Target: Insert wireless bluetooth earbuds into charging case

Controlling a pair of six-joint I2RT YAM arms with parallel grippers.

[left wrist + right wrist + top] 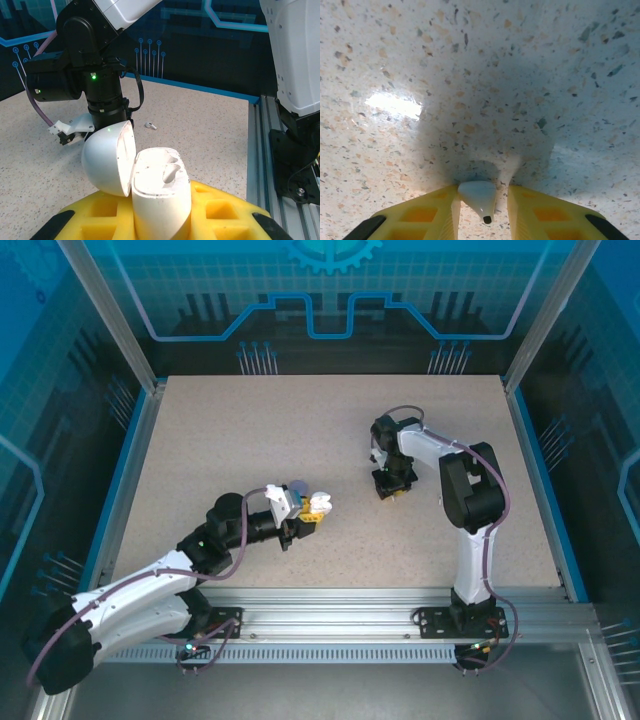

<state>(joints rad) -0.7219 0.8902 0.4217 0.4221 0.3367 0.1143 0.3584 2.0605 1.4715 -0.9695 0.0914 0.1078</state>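
My left gripper (312, 506) (160, 210) is shut on a white charging case (161, 192) (318, 504), held upright between the yellow fingers (220, 210). Its round lid (107, 157) is swung open to the left, and the earbud sockets show empty. My right gripper (393, 488) (482, 200) points straight down at the table. A white earbud (479, 196) is between its yellow fingers (425, 215), not yet pinched, body against the left finger, pale stem short of the right one. Another small earbud (150, 125) lies on the table beyond the case.
The right arm's black wrist (95, 85) stands just behind the case. The right arm's white base column (295, 60) and an aluminium rail (257, 150) bound the table's near edge. Blue panel walls (330, 300) ring the speckled table (250, 430).
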